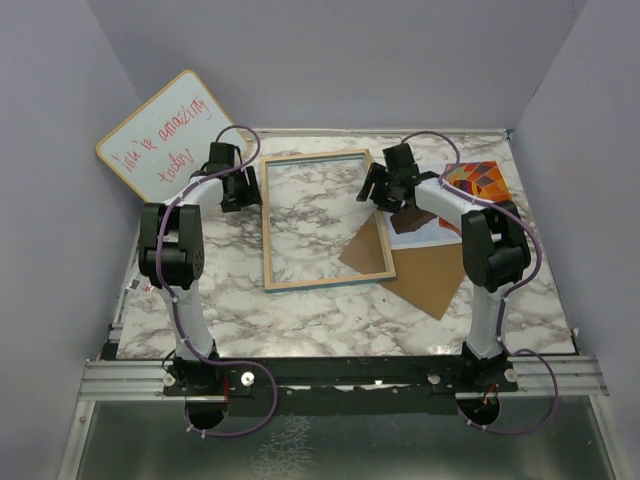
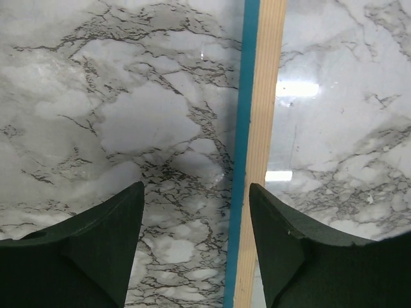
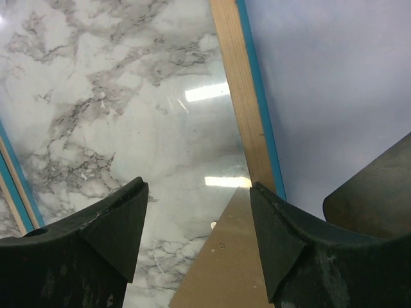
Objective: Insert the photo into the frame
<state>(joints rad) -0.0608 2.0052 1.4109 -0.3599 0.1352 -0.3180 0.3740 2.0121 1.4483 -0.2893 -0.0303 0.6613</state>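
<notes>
The frame point(image 1: 266, 225) lies flat mid-table, pale wood side up with a blue edge. The photo point(image 1: 474, 184) lies to its right, colourful side up, partly hidden by my right arm. My left gripper point(image 1: 240, 186) hangs open over the frame's left rail point(image 2: 259, 128); the rail runs between the fingers, close to the right one, and nothing is pinched point(image 2: 196, 244). My right gripper point(image 1: 386, 190) is open over the frame's right rail point(image 3: 239, 90), holding nothing point(image 3: 199, 244). The pale sheet point(image 3: 321, 96) beyond that rail looks like the photo.
A brown backing board point(image 1: 428, 278) lies at the frame's near right corner, one corner point(image 3: 225, 269) reaching into the frame's opening below my right gripper. A whiteboard point(image 1: 165, 135) with red handwriting leans at the back left. Grey walls close in three sides of the marble table point(image 1: 330, 320).
</notes>
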